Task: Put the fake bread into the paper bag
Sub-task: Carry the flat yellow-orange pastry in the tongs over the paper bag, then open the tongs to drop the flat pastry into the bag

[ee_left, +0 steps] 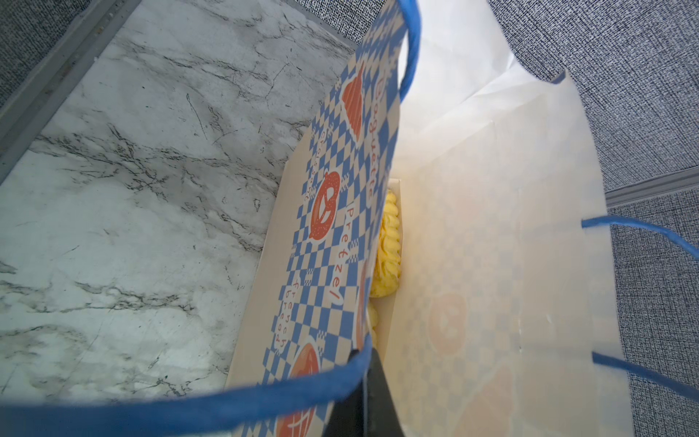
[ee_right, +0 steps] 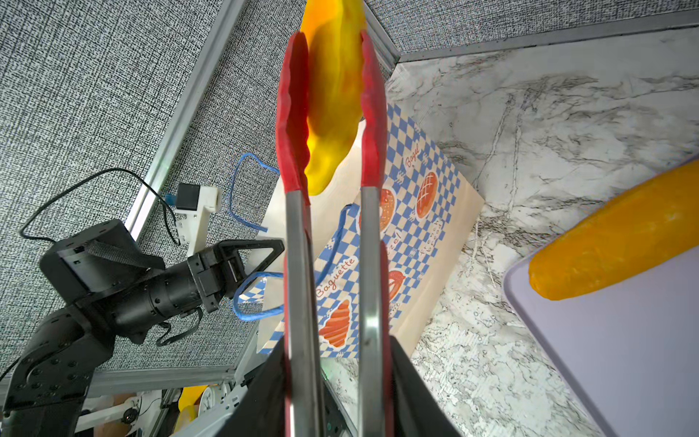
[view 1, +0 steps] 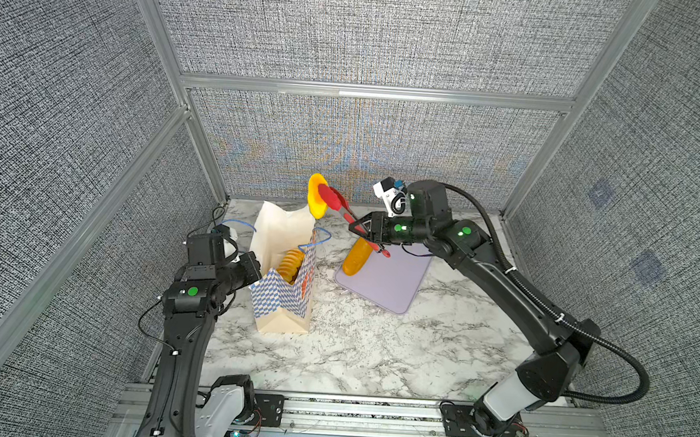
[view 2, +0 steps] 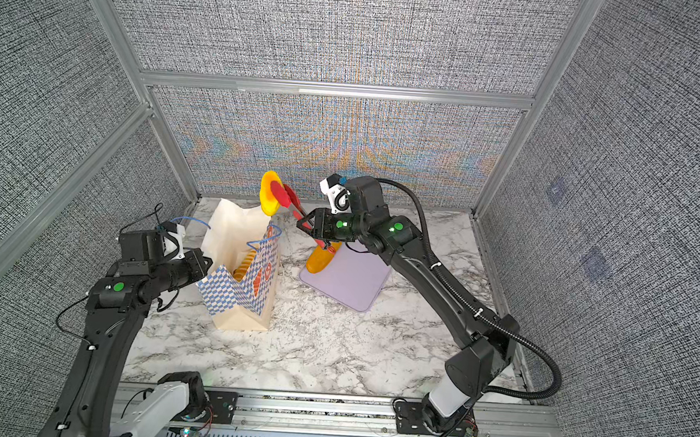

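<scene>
- So, nearest us: white marble-look tabletop [view 1: 352, 353], grey veins.
- On its left the paper bag [view 1: 280, 307] stands open, left gripper [view 1: 256, 275] clamped on its rim, a ridged loaf [view 1: 290, 266] inside. We read "Baguette", "Pretzel", "Bagel", "french bread".
- Beside it, a lavender tray [view 1: 385, 288] carries a long loaf [view 1: 356, 258].
- Further back, the right gripper [view 1: 358, 227] squeezes red tongs [view 1: 335, 200], pinching a yellow bun [view 1: 313, 184] up by the bag's back edge.
- Grey woven walls [view 1: 372, 33] in an aluminium frame [view 1: 372, 91] box us in.
</scene>
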